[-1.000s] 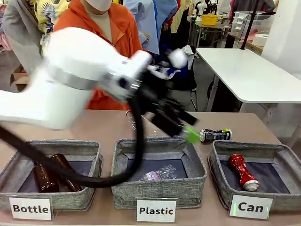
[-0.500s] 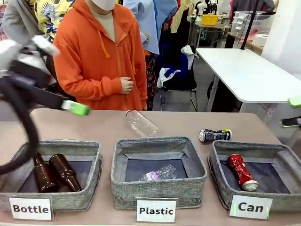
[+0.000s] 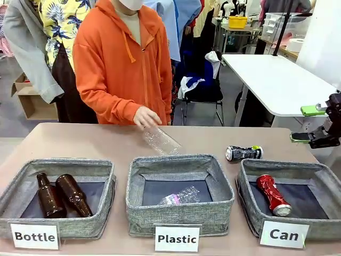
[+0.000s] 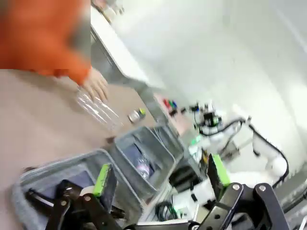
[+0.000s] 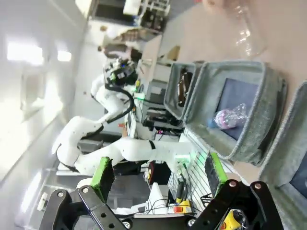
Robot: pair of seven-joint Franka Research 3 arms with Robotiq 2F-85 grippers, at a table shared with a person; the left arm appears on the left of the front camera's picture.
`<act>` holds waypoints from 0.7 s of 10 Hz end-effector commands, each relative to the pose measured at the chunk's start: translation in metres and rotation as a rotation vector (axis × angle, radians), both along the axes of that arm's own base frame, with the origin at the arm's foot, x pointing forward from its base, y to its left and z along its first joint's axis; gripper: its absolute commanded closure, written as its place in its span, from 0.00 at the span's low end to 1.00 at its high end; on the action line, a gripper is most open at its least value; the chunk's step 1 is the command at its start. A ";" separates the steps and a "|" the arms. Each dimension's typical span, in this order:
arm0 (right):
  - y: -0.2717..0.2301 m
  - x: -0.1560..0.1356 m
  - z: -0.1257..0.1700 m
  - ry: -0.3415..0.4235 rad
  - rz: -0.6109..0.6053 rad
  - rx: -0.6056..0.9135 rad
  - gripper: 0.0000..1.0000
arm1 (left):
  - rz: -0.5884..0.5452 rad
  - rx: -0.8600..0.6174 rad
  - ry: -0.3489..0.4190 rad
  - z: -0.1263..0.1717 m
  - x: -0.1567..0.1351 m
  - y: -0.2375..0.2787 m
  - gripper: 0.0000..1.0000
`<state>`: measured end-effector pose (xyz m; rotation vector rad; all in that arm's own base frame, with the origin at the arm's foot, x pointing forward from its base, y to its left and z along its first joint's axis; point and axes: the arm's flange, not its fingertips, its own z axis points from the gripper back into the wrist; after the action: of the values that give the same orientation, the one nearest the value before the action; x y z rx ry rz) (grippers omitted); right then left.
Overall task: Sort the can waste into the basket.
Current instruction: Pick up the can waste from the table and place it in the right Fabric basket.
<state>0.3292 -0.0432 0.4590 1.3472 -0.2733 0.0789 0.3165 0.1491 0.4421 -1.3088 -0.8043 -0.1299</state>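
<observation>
The left arm [image 4: 240,196] has swung clear of the worktop [image 3: 80,141], and the right arm [image 3: 326,128] has come in over the right edge. The jaws on both arms are wide open and hold nothing. The person's hand [image 3: 146,116] has dropped onto the clear bottle [image 3: 160,140] at the middle of the far edge. I judge that the right arm is taking over to fetch the last can.

The black can [image 3: 244,153] lies on its side toward the far right, just behind the Can bin [image 3: 246,194] and outside it. The red can [image 3: 273,194] already lies in that bin, in its left part. The Plastic bin [image 3: 136,205], mid near edge, holds a crumpled bottle [image 3: 178,198]. The Bottle bin [image 3: 104,205], near left, holds two brown bottles [image 3: 61,194].
</observation>
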 end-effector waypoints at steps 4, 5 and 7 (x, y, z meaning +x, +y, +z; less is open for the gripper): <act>0.005 -0.005 0.006 -0.014 0.032 0.004 0.00 | 0.000 0.000 0.000 0.000 0.000 0.000 0.00; 0.005 -0.005 0.006 -0.014 0.032 0.004 0.00 | 0.000 0.000 0.000 0.000 0.000 0.000 0.00; 0.005 -0.005 0.006 -0.014 0.032 0.004 0.00 | 0.000 0.000 0.000 0.000 0.000 0.000 0.00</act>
<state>0.3259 -0.0386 0.4632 1.3541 -0.2611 0.1040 0.3192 0.1458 0.4396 -1.3090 -0.8048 -0.1499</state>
